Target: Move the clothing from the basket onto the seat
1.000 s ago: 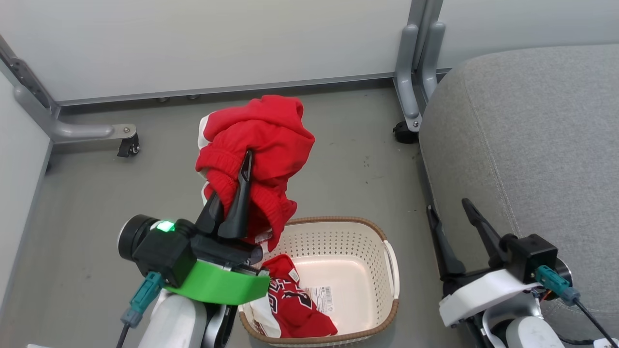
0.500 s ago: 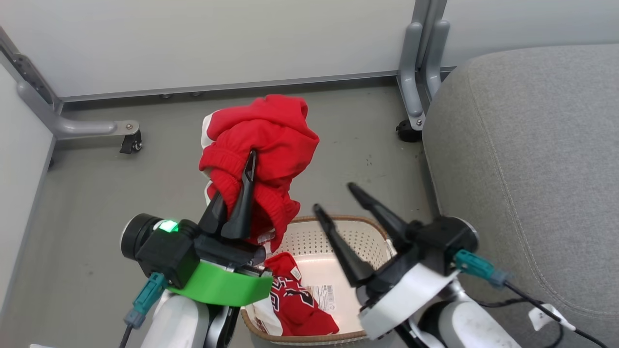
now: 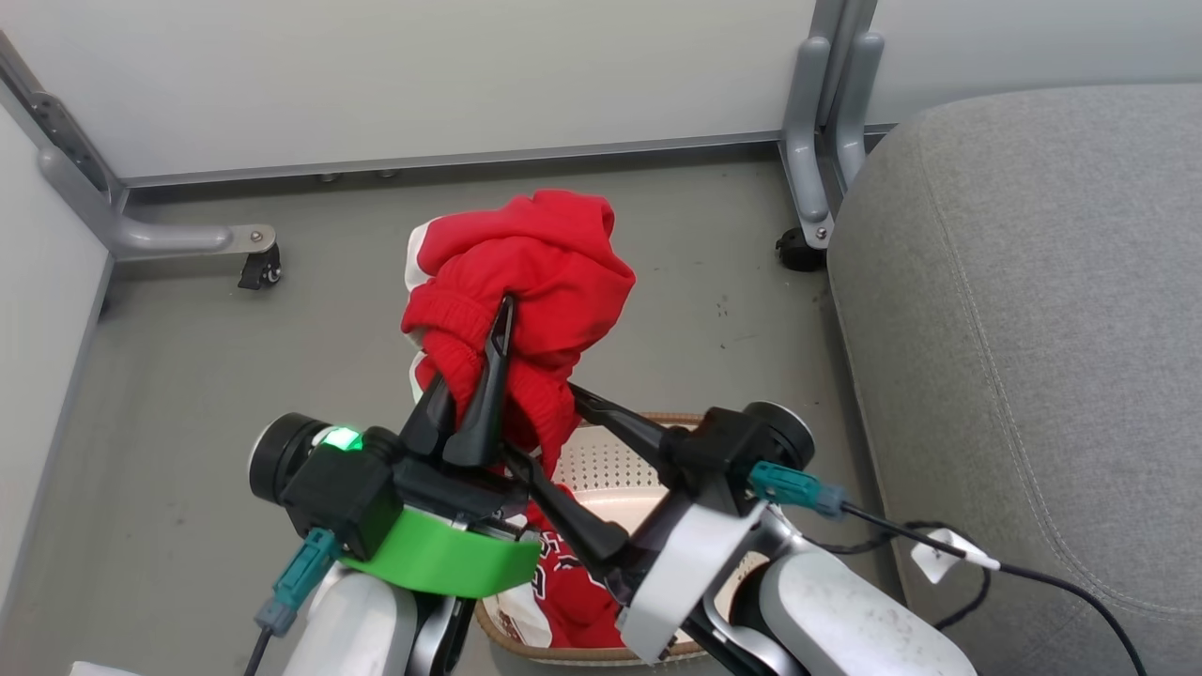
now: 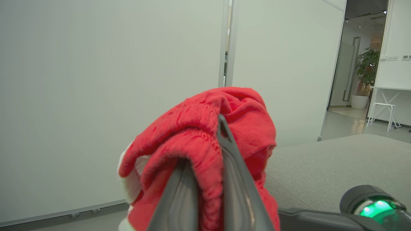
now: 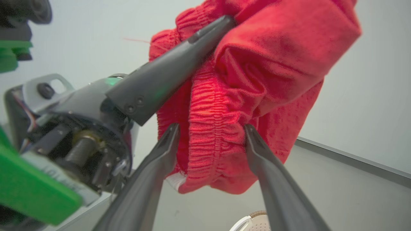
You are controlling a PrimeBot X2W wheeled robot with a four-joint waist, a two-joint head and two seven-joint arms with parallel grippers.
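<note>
Currently in the left pincer (image 3: pixel 484 347): clamped shut on a bunched red garment (image 3: pixel 535 263). The cloth is wedged between the two dark fingers, spills over their tips, and is held in the air above the floor (image 3: pixel 188 376).
Right pincer (image 3: pixel 540 422): spread wide and holding nothing. Its wrist view shows its fingers on either side of the ribbed waistband fold that hangs just below the other grip; I cannot tell whether they touch the cloth.
Step in hand: probably a second hold on the hanging garment, either to share the load or to take it over for the carry to the right.
Doing it well: push the open fingers further in so the thick gathered band sits deep between them, not at the tips. Close fully on the band, staying off the left pincer's near finger, which lies just beside it. The left grip should let go only once the right one is firm.
Risk: a shallow bite on loose folds could slip, and the garment might fall to the floor.
Jersey (image 3: pixel 563 582): lies in the basket (image 3: pixel 601 462), partly hidden beneath both arms.
Basket: on the floor under the arms, near the seat (image 3: pixel 1014 282).
Seat: on the robot's right, with no clothing on the part visible, so by my reckoning both pieces remain to be delivered.
</note>
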